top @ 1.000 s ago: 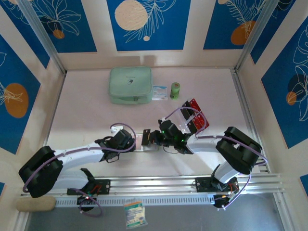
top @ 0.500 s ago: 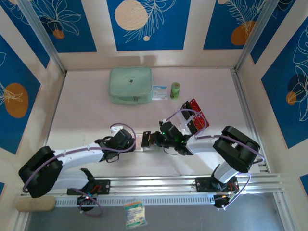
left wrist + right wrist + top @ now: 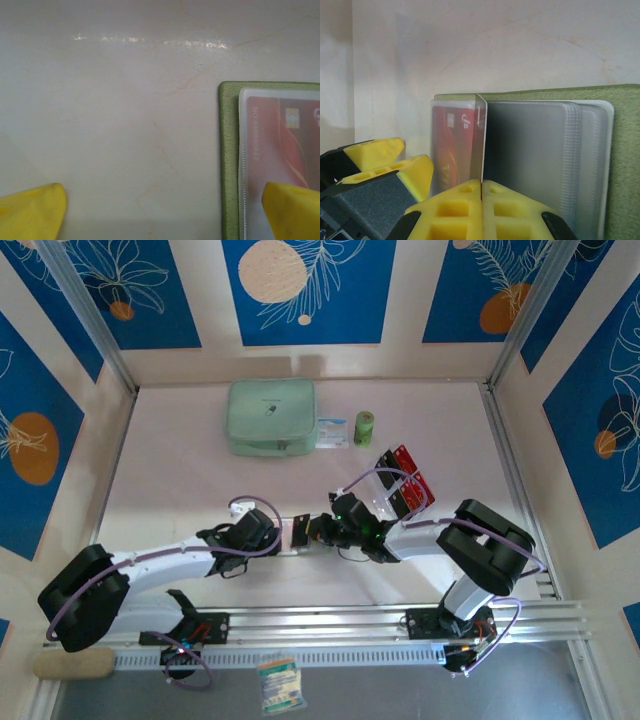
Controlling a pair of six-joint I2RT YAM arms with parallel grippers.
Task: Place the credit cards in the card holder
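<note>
The olive-green card holder (image 3: 620,150) lies open on the table between my two grippers (image 3: 292,530). Its left sleeve holds a red card (image 3: 451,145), and grey sleeves (image 3: 540,155) lie to the right. My right gripper (image 3: 481,186) is shut on a thin stiff card (image 3: 480,140). The card stands upright and edge-on over the sleeves, its black face showing from above. My left gripper (image 3: 165,210) is open, with its right fingertip (image 3: 292,210) over the red card's sleeve (image 3: 280,150) and its left fingertip over bare table. More red cards (image 3: 405,478) stand in a clear rack.
A pale mint zip pouch (image 3: 270,417), a small packet (image 3: 332,432) and a green roll (image 3: 365,427) sit at the back. The clear rack stands just behind my right arm. A metal rail (image 3: 400,620) runs along the near edge.
My right gripper has crept slightly left toward the left gripper, still shut on the card. The left arm has stayed put.
</note>
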